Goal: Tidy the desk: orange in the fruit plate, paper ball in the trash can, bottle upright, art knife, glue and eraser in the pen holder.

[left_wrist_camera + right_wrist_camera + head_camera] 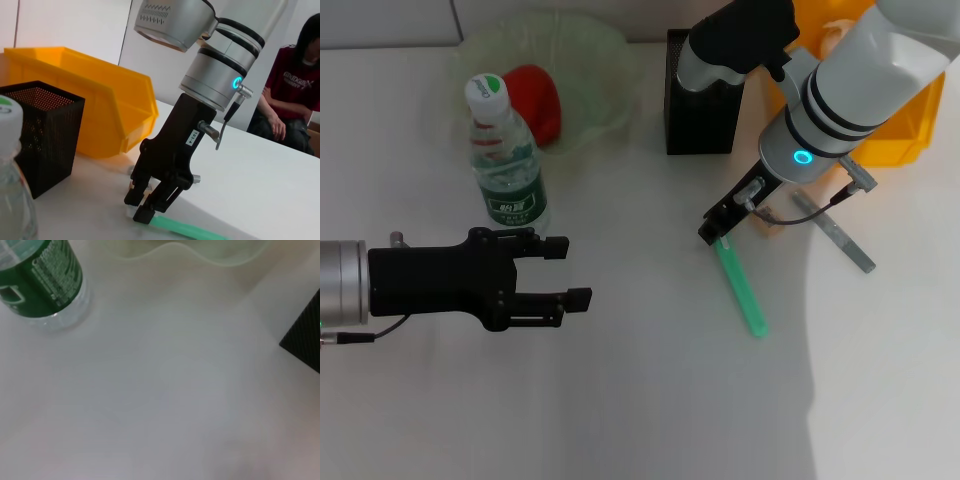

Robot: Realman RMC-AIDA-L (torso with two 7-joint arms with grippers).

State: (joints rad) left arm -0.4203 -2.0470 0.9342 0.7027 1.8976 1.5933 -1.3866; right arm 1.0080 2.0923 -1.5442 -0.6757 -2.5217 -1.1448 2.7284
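The bottle (508, 170) stands upright on the white desk (650, 400); it also shows in the left wrist view (12, 200) and the right wrist view (42, 280). The orange (535, 100) lies in the pale green fruit plate (590, 60). My right gripper (723, 232) is down at the desk, closing on the near end of a green glue stick (745, 290) that lies flat; the left wrist view shows this gripper (137, 210) and the stick (190, 230). My left gripper (560, 272) is open and empty, just in front of the bottle.
The black mesh pen holder (698, 110) stands behind the right gripper, with the yellow trash can (890, 140) to its right. A grey art knife (847, 245) and a small beige block (767, 218) lie near the right arm. A person (295, 85) sits beyond the desk.
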